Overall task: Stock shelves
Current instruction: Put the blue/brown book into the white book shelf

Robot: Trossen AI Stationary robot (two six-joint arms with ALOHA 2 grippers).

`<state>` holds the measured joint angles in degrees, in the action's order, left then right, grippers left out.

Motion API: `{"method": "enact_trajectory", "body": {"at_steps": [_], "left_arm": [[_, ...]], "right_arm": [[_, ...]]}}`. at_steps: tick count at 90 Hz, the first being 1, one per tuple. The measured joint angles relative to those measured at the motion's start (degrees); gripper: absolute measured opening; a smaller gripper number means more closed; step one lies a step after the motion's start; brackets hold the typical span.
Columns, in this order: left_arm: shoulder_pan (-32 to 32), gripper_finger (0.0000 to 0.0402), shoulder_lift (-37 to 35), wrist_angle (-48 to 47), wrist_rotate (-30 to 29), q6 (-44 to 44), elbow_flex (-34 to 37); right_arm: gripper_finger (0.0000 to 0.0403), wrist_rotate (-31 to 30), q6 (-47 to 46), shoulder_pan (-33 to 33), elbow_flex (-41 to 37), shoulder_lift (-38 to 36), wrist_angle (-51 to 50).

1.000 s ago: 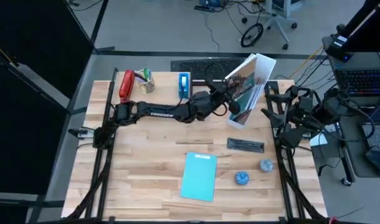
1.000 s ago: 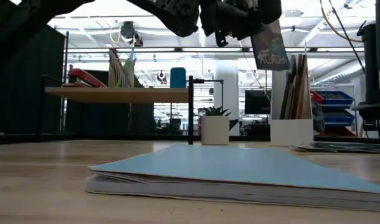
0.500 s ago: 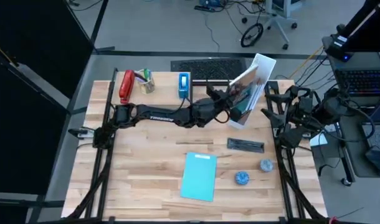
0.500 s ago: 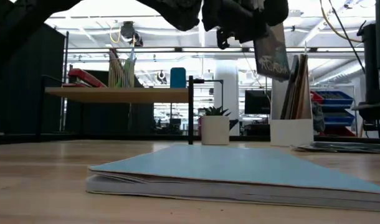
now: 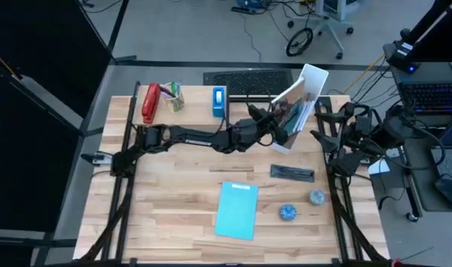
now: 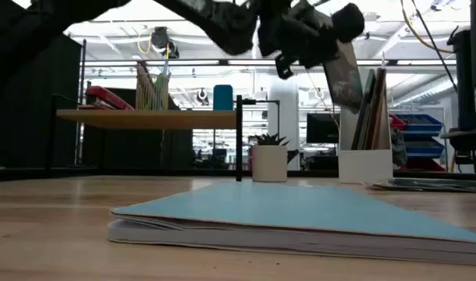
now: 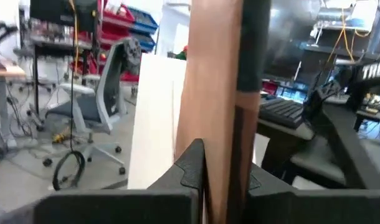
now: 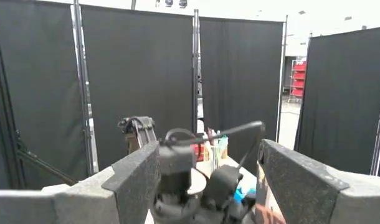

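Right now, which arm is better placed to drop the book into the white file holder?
Left. The left gripper already grips the book, tilted just over the white file holder. The right gripper waits at the table's right edge, open and empty.

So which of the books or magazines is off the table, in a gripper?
The magazine clamped in the left gripper, tilted above the white file holder; the blue notebook lies flat.
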<state>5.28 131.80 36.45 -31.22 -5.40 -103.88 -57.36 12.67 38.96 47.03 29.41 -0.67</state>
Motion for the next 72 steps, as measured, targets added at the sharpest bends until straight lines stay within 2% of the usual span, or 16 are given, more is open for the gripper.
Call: {"method": "enact_trajectory", "body": {"at_steps": [21,42,63,72], "left_arm": [[0.37,0.0008,3.08,0.90,1.40,-3.00,0.00],[0.48,0.0008,6.04,6.58,5.21,-3.12,-0.04],[0.92,0.0008,8.03,6.53,5.44,-2.99,-0.04],[1.05,0.0008,8.51,5.20,5.71,-3.00,-0.04]], "right_arm": [[0.0260,0.00,-3.38,-0.02,0.00,0.02,-2.36],[0.0260,0.00,-4.52,-0.02,0.00,0.04,-3.30],[0.0260,0.00,-5.99,0.00,0.00,0.04,-4.57],[0.0260,-0.05,-3.92,-0.02,0.00,0.04,-4.51]]}}
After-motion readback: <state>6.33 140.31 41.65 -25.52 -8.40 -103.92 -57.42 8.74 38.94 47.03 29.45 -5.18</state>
